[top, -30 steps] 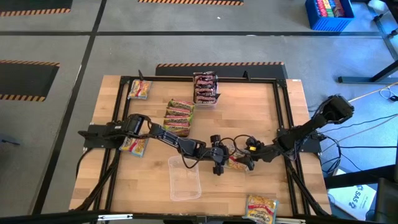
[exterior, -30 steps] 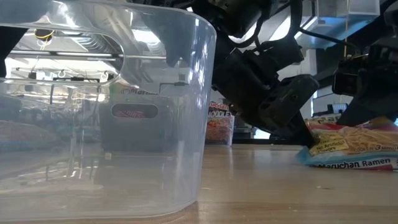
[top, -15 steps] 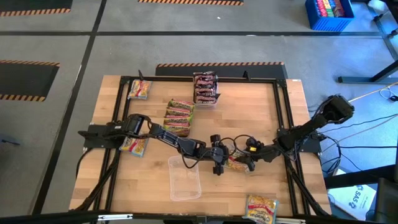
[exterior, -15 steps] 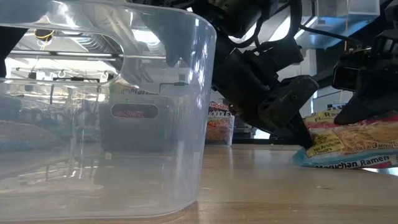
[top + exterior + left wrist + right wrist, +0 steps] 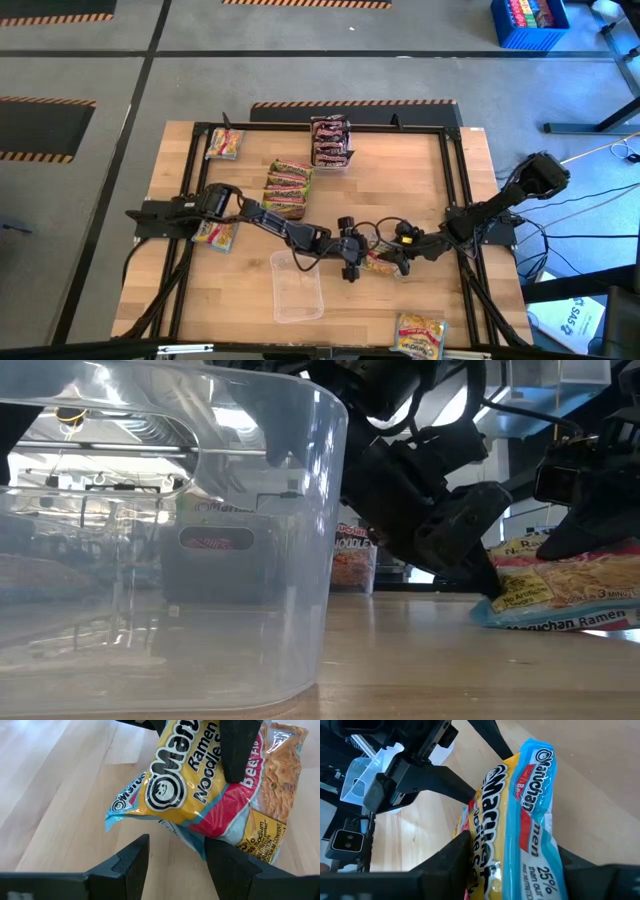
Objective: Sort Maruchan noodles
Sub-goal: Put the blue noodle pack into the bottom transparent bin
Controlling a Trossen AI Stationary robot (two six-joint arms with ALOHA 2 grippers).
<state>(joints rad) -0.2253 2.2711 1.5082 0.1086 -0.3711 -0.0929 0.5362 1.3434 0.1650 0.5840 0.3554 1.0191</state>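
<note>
The right gripper point(image 5: 392, 262) is pinching a yellow noodle packet point(image 5: 378, 263) near the middle of the table point(image 5: 420, 180), its fingers pressed against both faces of the packet – the right wrist view shows the packet point(image 5: 520, 820) wedged between the two dark fingers. The left gripper point(image 5: 352, 268) is sitting just beside the same packet with its fingers spread and holding nothing; in its wrist view the packet point(image 5: 210, 785) is lying just ahead of the open fingertips.

The packet is tilting, one end raised by the right gripper and the lower edge near the wood (seen from table height point(image 5: 560, 595)). Its long axis is running roughly across the table, from one gripper toward the other.

Compared with a second ago, the right gripper's fingers are closed tighter on the packet, and its held end is sitting slightly higher – the left gripper is staying as it was. A clear tray point(image 5: 297, 287) is standing nearby.
</note>
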